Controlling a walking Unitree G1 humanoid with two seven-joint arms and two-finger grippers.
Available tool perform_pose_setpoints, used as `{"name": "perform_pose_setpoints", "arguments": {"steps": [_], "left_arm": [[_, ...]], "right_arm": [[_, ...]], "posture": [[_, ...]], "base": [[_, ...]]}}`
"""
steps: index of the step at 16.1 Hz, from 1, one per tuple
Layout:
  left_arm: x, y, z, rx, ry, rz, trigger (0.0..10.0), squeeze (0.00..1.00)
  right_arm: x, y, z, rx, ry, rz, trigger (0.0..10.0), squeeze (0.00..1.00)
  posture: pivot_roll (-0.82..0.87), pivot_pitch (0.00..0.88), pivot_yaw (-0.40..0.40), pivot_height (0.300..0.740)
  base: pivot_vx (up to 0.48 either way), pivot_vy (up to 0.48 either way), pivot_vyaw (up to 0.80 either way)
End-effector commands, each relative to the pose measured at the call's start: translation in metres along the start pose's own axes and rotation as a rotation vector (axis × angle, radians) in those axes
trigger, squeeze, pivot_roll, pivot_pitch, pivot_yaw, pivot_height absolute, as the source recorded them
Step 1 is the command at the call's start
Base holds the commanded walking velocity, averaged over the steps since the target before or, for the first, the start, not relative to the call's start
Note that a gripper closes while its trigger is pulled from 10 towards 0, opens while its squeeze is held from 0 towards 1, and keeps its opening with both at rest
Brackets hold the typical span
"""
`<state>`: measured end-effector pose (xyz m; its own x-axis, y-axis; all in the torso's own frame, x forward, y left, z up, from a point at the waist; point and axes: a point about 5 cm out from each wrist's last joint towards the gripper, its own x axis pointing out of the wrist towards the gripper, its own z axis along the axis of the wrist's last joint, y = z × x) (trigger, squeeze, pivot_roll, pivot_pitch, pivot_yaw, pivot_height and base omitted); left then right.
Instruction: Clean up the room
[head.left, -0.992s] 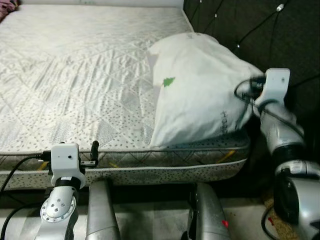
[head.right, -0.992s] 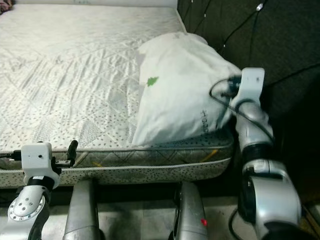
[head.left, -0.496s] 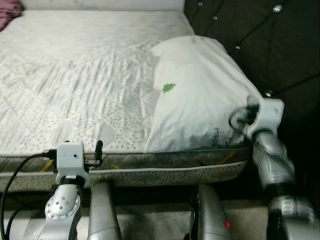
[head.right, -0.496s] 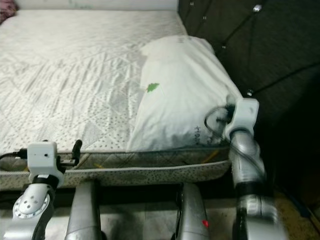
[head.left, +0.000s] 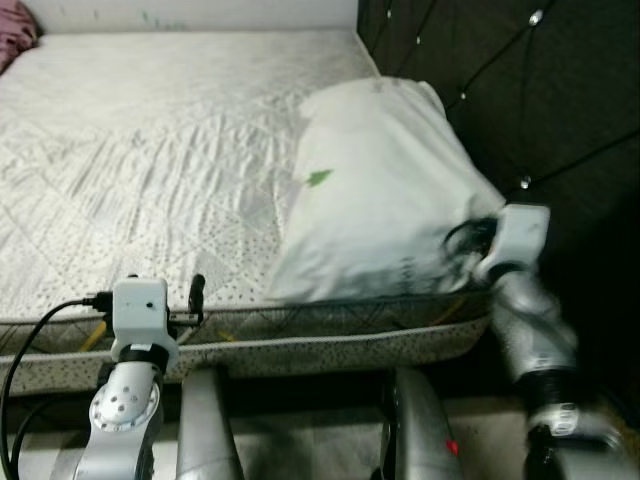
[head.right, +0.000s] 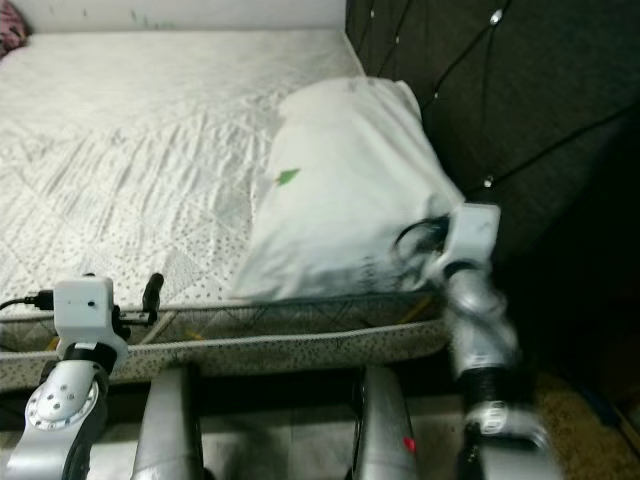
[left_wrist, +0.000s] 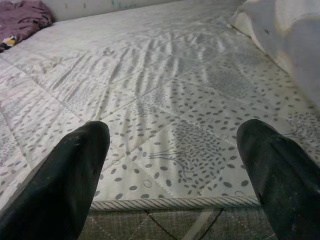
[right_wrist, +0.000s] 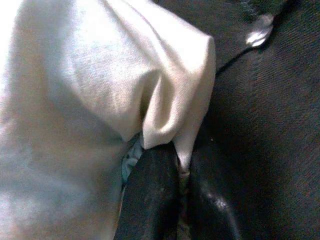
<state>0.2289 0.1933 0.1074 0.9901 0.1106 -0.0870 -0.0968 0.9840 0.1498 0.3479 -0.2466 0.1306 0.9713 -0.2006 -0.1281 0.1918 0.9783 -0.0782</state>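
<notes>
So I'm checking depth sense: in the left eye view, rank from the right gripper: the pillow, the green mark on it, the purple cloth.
1. pillow: its corner pinched in the right gripper, beside the headboard.
2. green mark: on the pillow's face, leftward.
3. purple cloth: far-left corner of the mattress.

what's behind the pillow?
Behind the white pillow stands the dark tufted headboard; the pillow leans against it. The right gripper pinches the pillow's corner there. The gap behind the pillow is hidden.

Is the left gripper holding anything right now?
No: in the left wrist view the left gripper has its two fingers spread wide, with bare mattress between them.
</notes>
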Motion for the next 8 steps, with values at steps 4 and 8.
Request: {"name": "perform_pose_setpoints", "arguments": {"steps": [4,8], "left_arm": [[-0.002,0.004,-0.002,0.02,0.011,0.018,10.0,0.0],[-0.003,0.001,-0.002,0.004,0.004,0.007,10.0,0.0]], "right_arm": [[0.014,-0.088,0.069,-0.061,-0.126,-0.327,0.0,0.0],[0.007,-0.093,0.032,-0.106,-0.05,-0.353,0.0,0.0]], "posture": [[0.03,0.0,-0.011,0.491],[0.03,0.0,-0.015,0.491]], "base": [[0.0,0.0,0.0],[0.0,0.0,0.0]]}}
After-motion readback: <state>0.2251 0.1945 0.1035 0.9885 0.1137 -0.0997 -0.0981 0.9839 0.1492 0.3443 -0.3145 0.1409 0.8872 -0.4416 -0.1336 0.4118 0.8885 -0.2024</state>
